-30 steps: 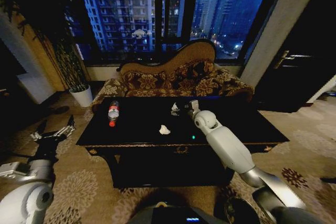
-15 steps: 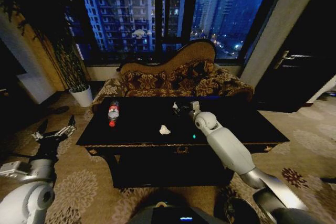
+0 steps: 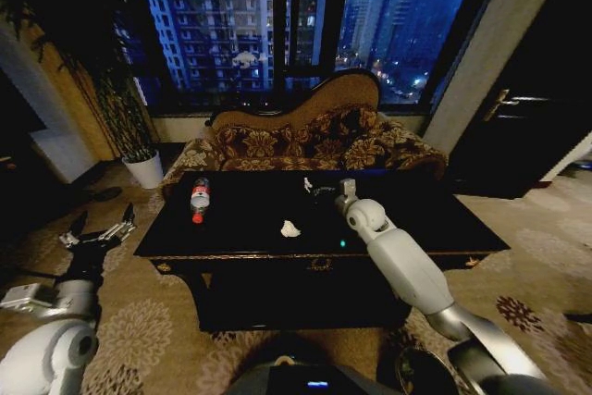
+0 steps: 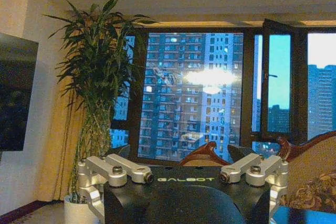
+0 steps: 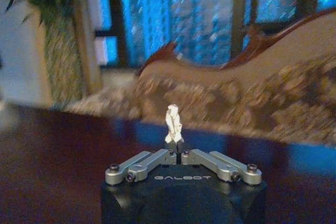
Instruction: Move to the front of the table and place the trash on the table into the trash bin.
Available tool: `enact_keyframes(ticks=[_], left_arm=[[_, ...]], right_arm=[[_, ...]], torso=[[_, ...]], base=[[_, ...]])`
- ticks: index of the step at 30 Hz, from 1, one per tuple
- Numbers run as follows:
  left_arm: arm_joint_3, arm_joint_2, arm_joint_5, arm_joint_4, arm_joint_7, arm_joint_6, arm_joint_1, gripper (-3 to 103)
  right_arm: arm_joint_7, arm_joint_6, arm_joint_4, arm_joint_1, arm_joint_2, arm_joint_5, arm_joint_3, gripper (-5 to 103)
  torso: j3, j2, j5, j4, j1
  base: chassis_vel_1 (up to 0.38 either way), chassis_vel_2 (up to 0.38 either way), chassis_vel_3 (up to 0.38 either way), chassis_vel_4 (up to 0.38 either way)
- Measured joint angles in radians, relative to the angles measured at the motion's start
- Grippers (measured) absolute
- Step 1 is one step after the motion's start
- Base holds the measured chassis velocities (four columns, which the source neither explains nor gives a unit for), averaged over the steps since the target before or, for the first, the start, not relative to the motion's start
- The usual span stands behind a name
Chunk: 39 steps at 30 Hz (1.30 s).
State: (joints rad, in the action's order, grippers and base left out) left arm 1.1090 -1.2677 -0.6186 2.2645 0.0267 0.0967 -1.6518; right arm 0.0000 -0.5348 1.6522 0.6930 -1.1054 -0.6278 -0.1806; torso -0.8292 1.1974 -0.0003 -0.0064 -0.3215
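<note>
A paper wad [image 5: 174, 124] sits pinched in the right pincer [image 5: 178, 153] above the worktop [image 3: 416, 219], ready for binning. The left pincer [image 3: 95, 233] hangs apart, idle beside it.

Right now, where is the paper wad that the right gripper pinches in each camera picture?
Head view: the paper wad is over the table's far middle, at the tip of the right gripper.
Right wrist view: centre, upright, pinched in that gripper.
Left wrist view: the open left gripper faces the window.
Shared landmark: the patterned sofa, behind the wad and at the left wrist view's edge.
</note>
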Motion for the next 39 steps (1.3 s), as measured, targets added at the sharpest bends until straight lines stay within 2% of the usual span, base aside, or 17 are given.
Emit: enact_keyframes(ticks=[2, 4, 8, 11, 14, 16, 25, 27, 29, 38, 39], left_arm=[[-0.001, 0.002, 0.0, -0.003, 0.0, 0.0, 0.004, 100], [-0.016, 0.014, 0.0, -0.018, -0.012, -0.006, 0.018, 100], [-0.03, 0.027, 0.0, -0.031, -0.03, -0.005, 0.038, 100], [-0.04, 0.049, 0.003, -0.054, -0.036, 0.01, 0.062, 100], [-0.043, 0.053, 0.005, -0.061, -0.036, 0.013, 0.068, 100], [-0.047, 0.057, 0.007, -0.069, -0.034, 0.019, 0.077, 100], [-0.046, 0.064, 0.006, -0.069, -0.023, 0.02, 0.071, 100], [-0.043, 0.063, 0.005, -0.069, -0.023, 0.019, 0.071, 100], [-0.042, 0.059, 0.005, -0.069, -0.02, 0.019, 0.071, 100], [-0.05, 0.044, 0.007, -0.057, -0.017, 0.019, 0.074, 100], [-0.05, 0.043, 0.008, -0.056, -0.016, 0.019, 0.073, 100]], right_arm=[[0.0, 0.01, 0.013, 0.018, -0.003, 0.003, -0.031, 0], [0.0, 0.066, 0.055, 0.08, -0.006, -0.011, -0.121, 0], [0.0, 0.119, 0.088, 0.143, -0.002, -0.008, -0.192, 0], [0.0, 0.235, 0.138, 0.241, 0.0, 0.034, -0.289, 0], [0.0, 0.259, 0.16, 0.277, -0.001, 0.045, -0.322, 0], [0.0, 0.288, 0.216, 0.361, -0.013, 0.055, -0.387, 0], [0.0, 0.292, 0.276, 0.423, -0.041, 0.074, -0.43, -1], [0.0, 0.29, 0.286, 0.428, -0.042, 0.074, -0.43, 5], [0.0, 0.289, 0.291, 0.436, -0.043, 0.074, -0.43, 1], [0.0, 0.287, 0.291, 0.445, -0.044, 0.072, -0.427, 0], [0.0, 0.286, 0.291, 0.444, -0.045, 0.07, -0.426, 3]], torso=[[0.0, 0.0, 0.0, 0.0, 0.0], [0.0, 0.0, 0.0002, -0.0003, 0.0], [0.0, 0.0, 0.0004, -0.0003, 0.0], [0.0, 0.0, 0.0005, -0.0003, 0.0], [0.0, 0.0, 0.0003, -0.0001, 0.0], [0.0, 0.0, 0.0003, -0.0005, 0.0], [0.0, 0.0, 0.0002, 0.0001, 0.0], [0.0, 0.0, 0.0001, 0.0, 0.0], [0.0, 0.0, 0.0002, 0.0, 0.0], [0.0, 0.0, 0.0002, -0.0002, 0.0], [0.0, 0.0, 0.0001, -0.0002, 0.0]], base=[[0.0, 0.0, 0.0, 0.0], [0.0, 0.0, 0.0, 0.0], [0.0, 0.0, 0.0, 0.0], [0.0, 0.0, 0.0, 0.0], [0.0, 0.0, 0.0, 0.0], [0.0, 0.0, 0.0, 0.0], [0.0, 0.0, 0.0, 0.0], [0.0, 0.0, 0.0, 0.0], [0.024, -0.017, -0.036, 0.029], [0.139, -0.134, -0.145, 0.149], [0.236, -0.262, -0.235, 0.259]])
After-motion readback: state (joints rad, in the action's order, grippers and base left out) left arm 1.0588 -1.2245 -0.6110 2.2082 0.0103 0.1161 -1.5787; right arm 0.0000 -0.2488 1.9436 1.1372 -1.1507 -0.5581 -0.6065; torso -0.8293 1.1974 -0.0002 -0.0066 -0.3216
